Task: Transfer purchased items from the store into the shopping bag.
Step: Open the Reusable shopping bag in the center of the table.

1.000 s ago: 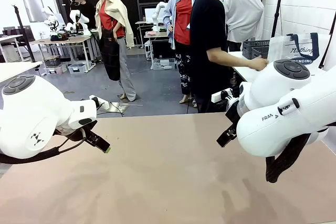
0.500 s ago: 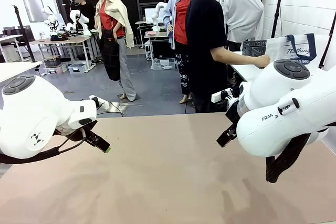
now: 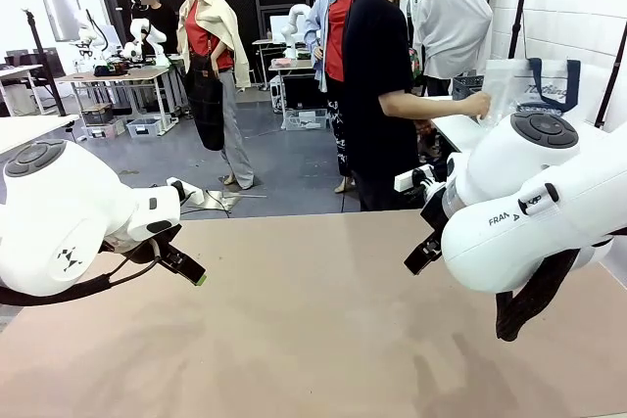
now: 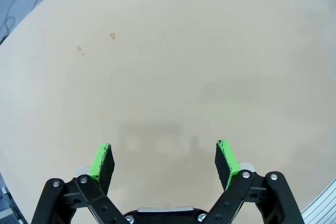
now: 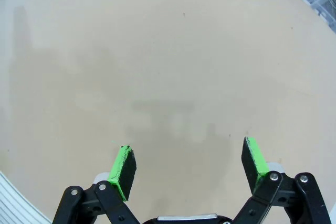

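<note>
Clear plastic with navy strap handles, so that's the shopping bag (image 3: pixel 534 85). It's way off at the far right of the front view, past the right arm (image 3: pixel 534 212), and a person in a black tee has one hand (image 3: pixel 477 104) on its left edge. Just left of the bag, behind that forearm, there's a bit of dark grey lattice that looks like the basket (image 3: pixel 467 82). Can't make out any items in it from here. Both sit by a white side table (image 3: pixel 458 134), well apart from the robot's own beige table (image 3: pixel 313 340). Closer in, the left gripper (image 4: pixel 165 156) has its green pads spread wide with nothing between them, just bare tabletop underneath. Same deal for the right gripper (image 5: pixel 189 162): jaws wide apart, holding nothing, hanging over plain beige surface.
</note>
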Controlling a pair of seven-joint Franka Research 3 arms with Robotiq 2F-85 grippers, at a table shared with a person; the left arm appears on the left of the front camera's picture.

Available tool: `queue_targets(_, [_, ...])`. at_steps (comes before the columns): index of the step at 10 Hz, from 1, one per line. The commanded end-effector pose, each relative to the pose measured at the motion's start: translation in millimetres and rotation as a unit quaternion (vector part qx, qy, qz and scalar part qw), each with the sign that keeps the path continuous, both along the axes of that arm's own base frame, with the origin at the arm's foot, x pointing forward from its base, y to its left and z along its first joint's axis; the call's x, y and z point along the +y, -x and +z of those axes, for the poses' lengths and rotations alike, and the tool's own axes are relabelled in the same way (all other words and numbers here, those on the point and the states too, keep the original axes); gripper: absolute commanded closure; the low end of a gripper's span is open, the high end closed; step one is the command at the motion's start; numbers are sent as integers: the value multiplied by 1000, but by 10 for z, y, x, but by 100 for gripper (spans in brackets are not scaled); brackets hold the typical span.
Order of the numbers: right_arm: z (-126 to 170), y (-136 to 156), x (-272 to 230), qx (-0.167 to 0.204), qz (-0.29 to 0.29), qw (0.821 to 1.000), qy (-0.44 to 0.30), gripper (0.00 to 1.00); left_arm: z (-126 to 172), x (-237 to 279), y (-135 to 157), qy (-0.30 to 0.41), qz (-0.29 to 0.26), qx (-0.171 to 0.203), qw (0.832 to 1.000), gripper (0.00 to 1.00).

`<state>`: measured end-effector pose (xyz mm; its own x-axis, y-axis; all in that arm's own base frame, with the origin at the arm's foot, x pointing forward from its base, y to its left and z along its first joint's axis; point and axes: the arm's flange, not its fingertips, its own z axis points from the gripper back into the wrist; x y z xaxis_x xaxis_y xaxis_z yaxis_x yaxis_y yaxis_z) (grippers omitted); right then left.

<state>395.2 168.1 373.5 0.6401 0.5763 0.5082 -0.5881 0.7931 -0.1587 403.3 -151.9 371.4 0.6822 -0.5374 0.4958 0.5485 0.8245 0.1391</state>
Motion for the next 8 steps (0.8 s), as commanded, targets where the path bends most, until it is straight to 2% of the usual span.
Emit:
queue_targets(1, [0, 0, 0, 0, 0, 1000, 0, 0, 0, 10, -3, 0, 1, 0, 1000, 0])
queue_targets(8, [0, 0, 0, 0, 0, 1000, 0, 0, 0, 10, -3, 0, 1, 0, 1000, 0])
